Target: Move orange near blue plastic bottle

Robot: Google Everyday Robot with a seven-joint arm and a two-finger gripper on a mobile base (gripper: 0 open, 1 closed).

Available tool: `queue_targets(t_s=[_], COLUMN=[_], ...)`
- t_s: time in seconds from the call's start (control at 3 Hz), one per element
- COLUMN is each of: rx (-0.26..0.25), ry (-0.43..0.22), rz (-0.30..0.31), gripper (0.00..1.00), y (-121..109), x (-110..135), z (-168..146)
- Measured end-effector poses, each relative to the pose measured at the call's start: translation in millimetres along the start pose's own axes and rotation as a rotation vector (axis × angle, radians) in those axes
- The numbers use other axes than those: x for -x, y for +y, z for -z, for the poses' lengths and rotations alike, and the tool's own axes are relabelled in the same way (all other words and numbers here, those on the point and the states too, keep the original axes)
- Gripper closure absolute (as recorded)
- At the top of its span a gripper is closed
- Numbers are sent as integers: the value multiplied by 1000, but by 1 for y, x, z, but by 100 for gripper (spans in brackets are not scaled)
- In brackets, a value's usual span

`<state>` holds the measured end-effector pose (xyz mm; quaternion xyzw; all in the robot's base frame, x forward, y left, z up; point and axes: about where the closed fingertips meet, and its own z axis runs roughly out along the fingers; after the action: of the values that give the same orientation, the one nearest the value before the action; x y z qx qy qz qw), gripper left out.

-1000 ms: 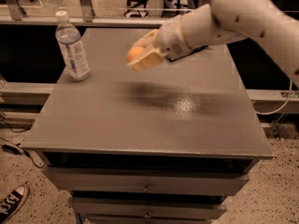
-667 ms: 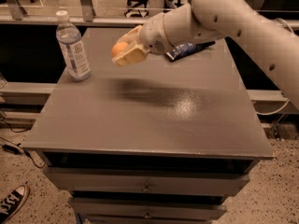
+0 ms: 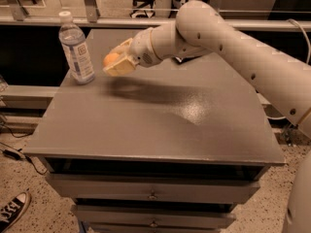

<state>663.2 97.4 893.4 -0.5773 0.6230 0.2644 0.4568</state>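
The blue plastic bottle (image 3: 77, 48), clear with a white cap and a pale label, stands upright at the far left of the grey table (image 3: 160, 125). My gripper (image 3: 114, 62) is shut on the orange (image 3: 111, 59) and holds it in the air just right of the bottle, a little above the tabletop. The orange is partly hidden between the fingers. The white arm reaches in from the right side.
The table has drawers below its front edge. A dark object (image 3: 181, 59) lies behind the arm at the table's far side, mostly hidden. A rail and chairs stand behind the table. A shoe (image 3: 10, 211) shows on the floor at the lower left.
My gripper has carried the orange leftward across the table, from the middle to close beside the bottle. The bottle has not moved.
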Motion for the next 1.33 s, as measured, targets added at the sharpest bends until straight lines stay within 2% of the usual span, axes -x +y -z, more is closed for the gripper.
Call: queue_targets(t_s=[0.33, 0.67, 1.33], rx=[4, 22, 48], ry=[-7, -33, -48], rz=[-28, -49, -77], gripper=[100, 98, 52], y=[2, 5, 10], x=[-8, -4, -4], z=[-15, -35, -52])
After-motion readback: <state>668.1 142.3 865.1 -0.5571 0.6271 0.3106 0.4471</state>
